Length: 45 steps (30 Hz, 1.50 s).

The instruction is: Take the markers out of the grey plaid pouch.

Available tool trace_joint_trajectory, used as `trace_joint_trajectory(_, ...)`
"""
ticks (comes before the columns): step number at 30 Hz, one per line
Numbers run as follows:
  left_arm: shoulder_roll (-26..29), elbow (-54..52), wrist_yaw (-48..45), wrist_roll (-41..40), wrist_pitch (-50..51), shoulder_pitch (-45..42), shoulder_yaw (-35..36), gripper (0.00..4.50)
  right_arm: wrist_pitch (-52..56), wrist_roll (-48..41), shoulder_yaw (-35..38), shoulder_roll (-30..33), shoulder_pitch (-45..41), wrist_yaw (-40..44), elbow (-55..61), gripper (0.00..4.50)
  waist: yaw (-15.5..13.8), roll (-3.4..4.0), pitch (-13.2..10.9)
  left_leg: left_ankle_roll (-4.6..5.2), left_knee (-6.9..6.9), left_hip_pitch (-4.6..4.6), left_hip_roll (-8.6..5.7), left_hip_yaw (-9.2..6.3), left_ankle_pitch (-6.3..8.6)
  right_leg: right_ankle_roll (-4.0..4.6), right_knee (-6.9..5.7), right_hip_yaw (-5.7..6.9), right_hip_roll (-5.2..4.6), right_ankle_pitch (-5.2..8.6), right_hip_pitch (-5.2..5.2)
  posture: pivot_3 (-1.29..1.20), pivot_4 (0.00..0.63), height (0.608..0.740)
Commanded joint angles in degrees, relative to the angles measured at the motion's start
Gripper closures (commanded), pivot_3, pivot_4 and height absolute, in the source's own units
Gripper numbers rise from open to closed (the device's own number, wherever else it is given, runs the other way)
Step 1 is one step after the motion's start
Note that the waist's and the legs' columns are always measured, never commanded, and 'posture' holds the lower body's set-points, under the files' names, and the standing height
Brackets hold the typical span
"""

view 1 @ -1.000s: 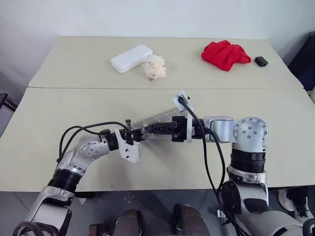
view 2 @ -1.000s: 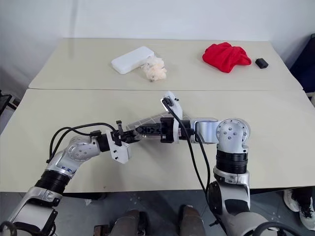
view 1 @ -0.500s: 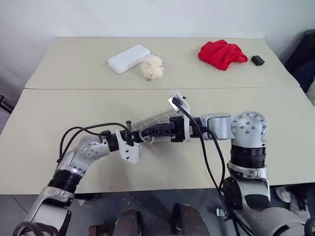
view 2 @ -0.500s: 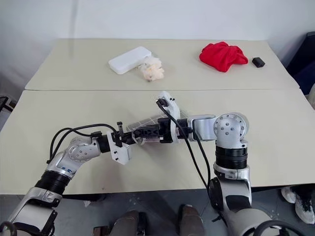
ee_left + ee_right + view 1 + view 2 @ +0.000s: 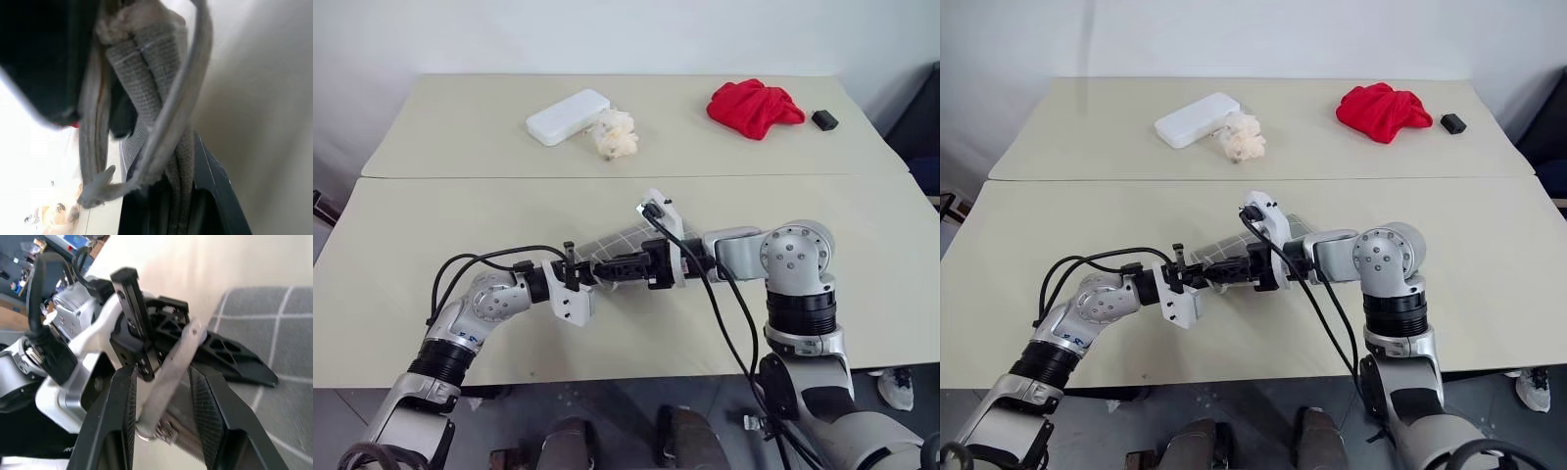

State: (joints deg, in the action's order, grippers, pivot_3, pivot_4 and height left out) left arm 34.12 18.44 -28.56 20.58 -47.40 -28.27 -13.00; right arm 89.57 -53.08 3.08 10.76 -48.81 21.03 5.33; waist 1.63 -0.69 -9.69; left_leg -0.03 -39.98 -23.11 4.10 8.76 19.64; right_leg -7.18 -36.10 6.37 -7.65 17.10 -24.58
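Grey pouch (image 5: 625, 240) with thin white grid lines sits between my black fingers (image 5: 210, 416). Table (image 5: 460, 211) is pale beige. Far back, a white box (image 5: 568, 117), a cream crumpled wad (image 5: 615, 135), a red cloth (image 5: 754, 106).

Head eyes look down over both tables; wrist views sit close against the grey plaid pouch (image 5: 274, 328).

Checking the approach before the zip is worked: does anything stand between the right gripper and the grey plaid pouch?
Nothing visible does. The right gripper is already at the grey plaid pouch, with its open fingers either side of the pale zipper strap. The left gripper is shut on the pouch's end, just beside it.
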Motion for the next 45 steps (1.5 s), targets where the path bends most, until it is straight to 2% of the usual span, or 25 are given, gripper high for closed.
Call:
trace_joint_trajectory(1,0.1,-2.0,0.3,-1.1,0.1,0.6,-0.1,4.50,-1.8,0.5,0.6,-0.4,-1.1,0.6,0.8,4.02,0.0,0.00,0.0,0.00,0.00,0.00,0.00,0.00,0.00,0.00,0.00,0.00,0.00,0.00,0.00,0.00,0.150,0.740)
trace_joint_trajectory(2,0.1,-2.0,0.3,-1.1,0.1,0.6,0.0,4.50,-2.1,0.5,0.7,-0.5,-1.2,0.7,0.7,4.38,0.0,0.00,0.0,0.00,0.00,0.00,0.00,0.00,0.00,0.00,0.00,0.00,0.00,0.00,0.00,0.00,0.150,0.740)
trace_joint_trajectory(3,0.1,-2.0,0.3,-1.1,0.1,0.6,0.0,4.50,-2.3,0.6,0.8,-0.6,-1.3,0.8,0.6,4.47,0.0,0.00,0.0,0.00,0.00,0.00,0.00,0.00,0.00,0.00,0.00,0.00,0.00,0.00,0.00,0.00,0.150,0.740)
trace_joint_trajectory(11,-0.3,-2.2,0.0,-3.6,1.1,1.2,0.6,4.50,-8.7,-0.6,4.2,0.0,-1.4,4.1,1.6,4.47,0.0,0.00,0.0,-0.01,0.00,0.00,0.00,0.00,0.00,0.00,0.00,0.00,0.00,0.00,0.00,0.00,0.150,0.740)
trace_joint_trajectory(14,-1.4,-4.2,-6.9,-18.3,5.5,3.8,0.4,4.50,-14.4,-0.4,7.3,3.6,-0.4,7.8,1.3,4.47,0.0,0.00,0.0,-0.01,0.01,0.00,0.00,0.00,0.00,0.00,0.00,0.00,0.00,0.00,0.00,0.00,0.150,0.740)
trace_joint_trajectory(17,-1.1,-9.6,-15.2,-32.2,14.7,6.8,1.0,4.50,-17.9,0.3,8.6,7.6,1.2,10.2,0.6,4.47,-0.1,0.00,0.0,0.00,-0.01,0.00,0.00,-0.02,0.00,0.00,0.01,0.00,-0.03,0.00,0.01,0.00,0.150,0.740)
trace_joint_trajectory(21,1.3,-15.6,-24.1,-43.0,26.5,10.2,2.2,4.50,-21.4,1.1,9.6,11.7,3.1,12.2,-0.5,4.47,0.1,0.01,0.0,-0.02,-0.02,0.02,0.03,-0.01,-0.01,0.00,0.00,-0.01,0.00,0.00,0.01,0.00,0.150,0.740)
trace_joint_trajectory(24,2.3,-20.3,-25.5,-49.6,37.3,11.8,4.4,4.50,-23.6,1.4,11.3,14.0,4.1,12.6,-1.0,4.47,0.1,0.04,0.0,-0.05,0.00,0.04,0.04,-0.01,-0.03,0.00,0.00,-0.03,0.03,0.00,0.01,0.00,0.150,0.740)
trace_joint_trajectory(37,3.0,-23.4,-28.3,-56.6,56.9,15.2,10.5,4.50,-34.3,-0.4,19.3,17.0,7.7,10.7,1.8,4.47,-0.2,0.04,0.0,-0.06,-0.02,0.05,0.02,-0.01,-0.04,0.00,0.01,-0.04,0.05,0.00,0.04,0.00,0.150,0.740)
trace_joint_trajectory(45,4.0,-24.3,-29.6,-64.1,68.9,16.1,16.4,4.50,-41.6,3.3,21.9,22.0,12.1,12.2,-0.8,4.47,-0.3,0.05,0.0,-0.07,-0.01,0.05,0.02,-0.02,-0.04,0.00,0.04,-0.06,0.05,0.00,0.05,0.00,0.150,0.740)
